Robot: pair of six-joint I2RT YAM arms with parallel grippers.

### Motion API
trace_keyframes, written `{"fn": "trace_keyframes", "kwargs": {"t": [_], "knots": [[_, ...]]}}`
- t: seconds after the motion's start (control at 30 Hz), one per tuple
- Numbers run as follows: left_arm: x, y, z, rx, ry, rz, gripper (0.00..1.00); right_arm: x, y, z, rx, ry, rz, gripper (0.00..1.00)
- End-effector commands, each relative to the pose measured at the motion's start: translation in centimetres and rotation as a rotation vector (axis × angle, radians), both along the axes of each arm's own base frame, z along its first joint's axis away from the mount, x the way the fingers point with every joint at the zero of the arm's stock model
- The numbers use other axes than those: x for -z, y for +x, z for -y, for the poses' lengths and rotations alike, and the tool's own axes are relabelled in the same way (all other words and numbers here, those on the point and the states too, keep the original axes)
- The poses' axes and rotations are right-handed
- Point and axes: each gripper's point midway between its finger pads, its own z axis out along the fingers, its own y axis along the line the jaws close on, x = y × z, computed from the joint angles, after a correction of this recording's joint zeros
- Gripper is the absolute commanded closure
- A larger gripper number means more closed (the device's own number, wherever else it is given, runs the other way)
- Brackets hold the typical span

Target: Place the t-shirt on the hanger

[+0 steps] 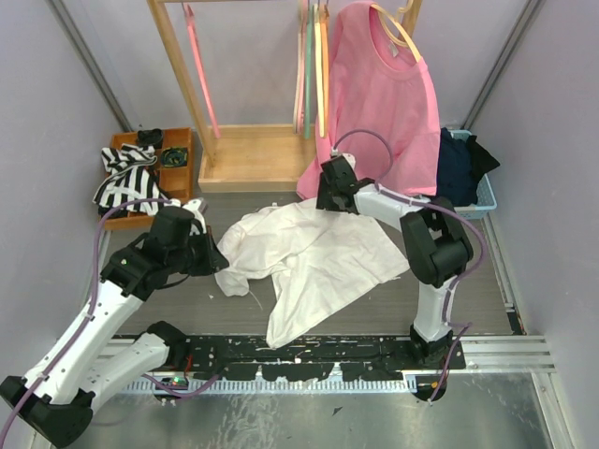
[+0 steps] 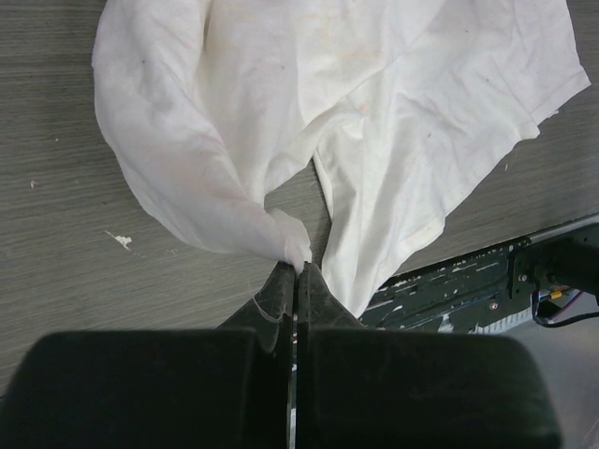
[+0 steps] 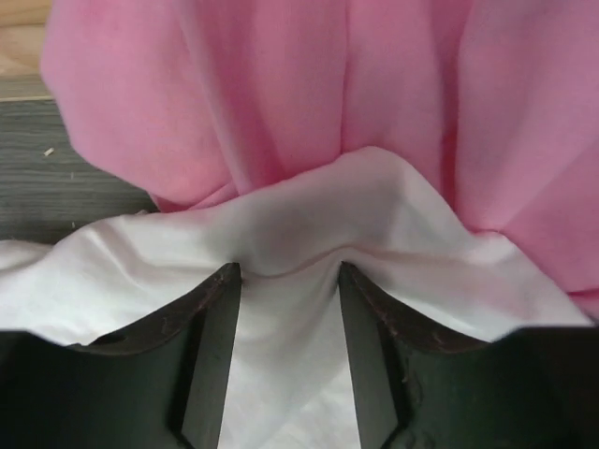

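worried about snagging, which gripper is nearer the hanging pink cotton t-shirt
Right. The right gripper sits at the pink cotton t-shirt's hem; the left gripper is well away, shut on the white cotton t-shirt.

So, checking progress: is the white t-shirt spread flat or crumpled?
Crumpled. The white t-shirt lies bunched on the table, twisted folds running through it, one corner pinched in the left tool.
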Motion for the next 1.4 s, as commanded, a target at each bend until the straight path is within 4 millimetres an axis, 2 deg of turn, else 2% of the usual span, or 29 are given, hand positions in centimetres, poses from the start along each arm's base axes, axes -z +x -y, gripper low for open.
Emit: {"fn": "trace_keyframes", "kwargs": {"t": [0.0, 0.1, 0.17, 0.27, 0.4, 0.53, 0.6, 0.63, 0.73, 0.9, 0.97, 1.03, 1.13, 1.2, 1.37], "knots": [[-0.7, 0.3, 0.1, 0.018, 0.005, 0.022, 1.0, -0.7, 0.5, -1.3, -0.037, 0.032, -0.01, 0.57], [-1.1, 0.5, 0.0, 0.019, 0.012, 0.034, 1.0, -1.9, -0.7, -0.9, -0.039, 0.056, 0.012, 0.87], [-1.4, 0.7, 0.0, 0.017, 0.015, 0.041, 1.0, -3.3, -1.6, -0.2, -0.035, 0.06, 0.037, 0.97], [-1.6, 0.9, 0.0, 0.017, 0.017, 0.05, 1.0, -5.6, -3.6, 1.0, -0.032, 0.084, 0.081, 0.99], [-2.2, 1.3, 0.1, 0.016, 0.017, 0.066, 1.0, -8.3, -7.5, 2.6, -0.021, 0.156, 0.134, 0.99], [-2.7, 1.9, 0.0, 0.014, 0.031, 0.086, 1.0, -8.8, -12.4, 3.9, -0.019, 0.253, 0.143, 0.99], [-2.9, 2.1, 0.1, 0.016, 0.033, 0.091, 1.0, -7.9, -14.9, 4.0, -0.023, 0.308, 0.112, 0.99], [-3.0, 2.2, 0.2, 0.018, 0.033, 0.092, 1.0, -6.5, -16.6, 4.1, -0.024, 0.33, 0.072, 0.99], [-3.3, 2.4, 0.3, 0.02, 0.028, 0.097, 1.0, -4.7, -20.7, 3.6, -0.018, 0.429, -0.016, 0.99], [-3.1, 2.6, 0.4, 0.024, 0.034, 0.093, 1.0, -3.2, -26.4, 2.0, -0.059, 0.52, -0.152, 0.99], [-2.8, 2.5, 0.4, 0.025, 0.037, 0.085, 1.0, -3.0, -28.2, 1.3, -0.098, 0.525, -0.213, 0.97], [-2.4, 2.3, 0.2, 0.023, 0.044, 0.076, 1.0, -3.0, -29.7, 0.9, -0.131, 0.518, -0.26, 0.89], [-1.8, 2.1, 0.0, 0.016, 0.052, 0.066, 1.0, -3.4, -30.9, 0.9, -0.166, 0.489, -0.288, 0.6], [-1.3, 1.9, -0.1, 0.013, 0.057, 0.05, 1.0, -4.5, -30.6, 1.2, -0.171, 0.474, -0.264, 0.51], [-0.3, 1.5, -0.4, 0.005, 0.075, 0.014, 1.0, -9.3, -27.9, 1.3, -0.177, 0.401, -0.138, 0.48]]}}
